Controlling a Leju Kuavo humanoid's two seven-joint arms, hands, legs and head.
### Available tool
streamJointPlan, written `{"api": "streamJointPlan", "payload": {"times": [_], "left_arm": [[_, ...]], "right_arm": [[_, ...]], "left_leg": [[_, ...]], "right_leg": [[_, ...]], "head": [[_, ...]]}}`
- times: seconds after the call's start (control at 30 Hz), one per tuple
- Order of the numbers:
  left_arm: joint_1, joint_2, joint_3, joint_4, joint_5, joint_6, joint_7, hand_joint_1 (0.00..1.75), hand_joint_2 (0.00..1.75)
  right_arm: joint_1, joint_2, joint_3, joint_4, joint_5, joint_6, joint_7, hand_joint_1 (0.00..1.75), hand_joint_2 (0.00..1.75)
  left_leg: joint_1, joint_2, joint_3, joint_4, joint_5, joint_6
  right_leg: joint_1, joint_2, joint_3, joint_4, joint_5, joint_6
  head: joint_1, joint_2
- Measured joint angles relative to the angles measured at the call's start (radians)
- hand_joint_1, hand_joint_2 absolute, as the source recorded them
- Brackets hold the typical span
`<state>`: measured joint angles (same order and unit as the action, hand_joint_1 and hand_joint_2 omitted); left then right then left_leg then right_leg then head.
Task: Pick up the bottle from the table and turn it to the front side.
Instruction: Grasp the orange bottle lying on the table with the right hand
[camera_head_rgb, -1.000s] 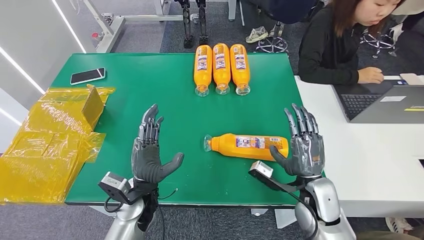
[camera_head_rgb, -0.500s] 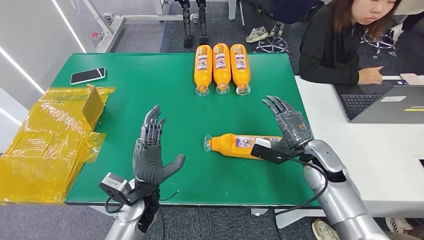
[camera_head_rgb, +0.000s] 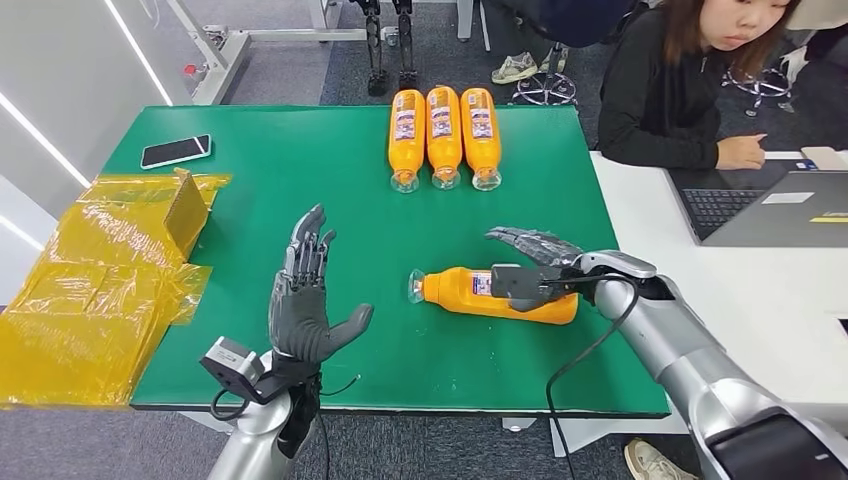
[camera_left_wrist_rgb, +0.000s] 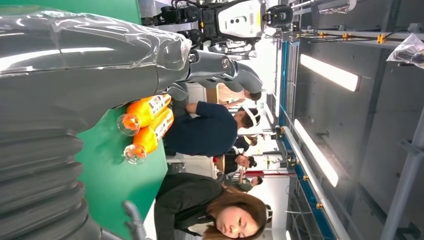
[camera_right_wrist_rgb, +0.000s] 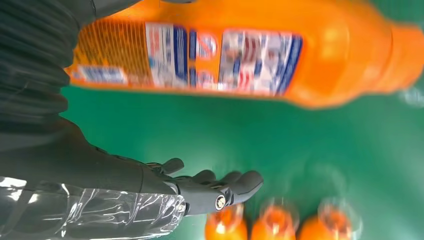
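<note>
Green table (camera_head_rgb: 300, 170) holds a yellow plastic sheet (camera_head_rgb: 90, 290) at nine o'clock and three orange bottles (camera_head_rgb: 443, 135) at twelve. Near centre, toward four o'clock, the task bottle (camera_head_rgb: 465, 292) lies on its side. The right hand (camera_head_rgb: 535, 250) reaches over it, fingers spread, gripping nothing; the left hand (camera_head_rgb: 305, 300) stands open at seven o'clock.

Left hand (camera_head_rgb: 305, 300) upright with fingers spread; right hand (camera_head_rgb: 535, 262) extended flat, fingers apart.

The right hand (camera_head_rgb: 535, 262) covers part of the bottle (camera_head_rgb: 470, 292) label, so can't tell if fingers touch it. Right wrist view is pretty blurry: label text unreadable, and the three bottles (camera_right_wrist_rgb: 272, 225) beyond the fingertips get cut off.
</note>
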<state>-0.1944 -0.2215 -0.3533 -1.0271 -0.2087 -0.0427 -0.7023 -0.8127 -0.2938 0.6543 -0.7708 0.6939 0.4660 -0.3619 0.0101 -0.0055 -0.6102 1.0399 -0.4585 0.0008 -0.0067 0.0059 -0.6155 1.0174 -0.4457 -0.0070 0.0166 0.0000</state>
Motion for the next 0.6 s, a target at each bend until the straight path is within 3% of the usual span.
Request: {"api": "streamJointPlan", "payload": {"times": [0.2, 0.4, 0.53, 0.6], "left_arm": [[-0.005, 0.005, -0.007, 0.014, 0.043, 0.025, 0.000, 0.00, 1.75], [-0.004, 0.010, -0.010, 0.019, 0.069, 0.026, 0.000, 0.00, 1.75], [-0.003, 0.014, -0.010, 0.019, 0.077, 0.021, 0.000, 0.00, 1.75], [-0.001, 0.016, -0.010, 0.019, 0.079, 0.020, 0.000, 0.00, 1.75]], "right_arm": [[-0.063, 0.010, 0.167, 0.103, -0.085, 0.091, -0.018, 0.00, 1.75], [-0.090, 0.034, 0.321, 0.206, -0.135, 0.104, -0.018, 0.00, 1.75], [-0.101, 0.035, 0.396, 0.244, -0.153, 0.101, -0.037, 1.70, 1.75], [-0.108, 0.035, 0.423, 0.255, -0.154, 0.098, -0.035, 1.75, 1.75]], "left_leg": [[0.000, 0.000, 0.000, 0.000, 0.000, 0.000], [0.000, 0.000, 0.002, 0.000, 0.000, 0.000], [0.000, 0.001, 0.005, 0.000, 0.000, 0.000], [0.000, 0.001, 0.007, 0.000, -0.001, 0.000]], "right_leg": [[0.000, 0.000, 0.000, 0.000, 0.000, 0.000], [0.000, 0.000, 0.001, 0.000, 0.000, 0.000], [0.000, 0.001, 0.004, -0.001, 0.000, 0.000], [0.000, 0.001, 0.007, -0.001, -0.001, 0.000]], "head": [[0.000, 0.000], [0.000, 0.000], [0.000, 0.000], [0.000, 0.000]]}}
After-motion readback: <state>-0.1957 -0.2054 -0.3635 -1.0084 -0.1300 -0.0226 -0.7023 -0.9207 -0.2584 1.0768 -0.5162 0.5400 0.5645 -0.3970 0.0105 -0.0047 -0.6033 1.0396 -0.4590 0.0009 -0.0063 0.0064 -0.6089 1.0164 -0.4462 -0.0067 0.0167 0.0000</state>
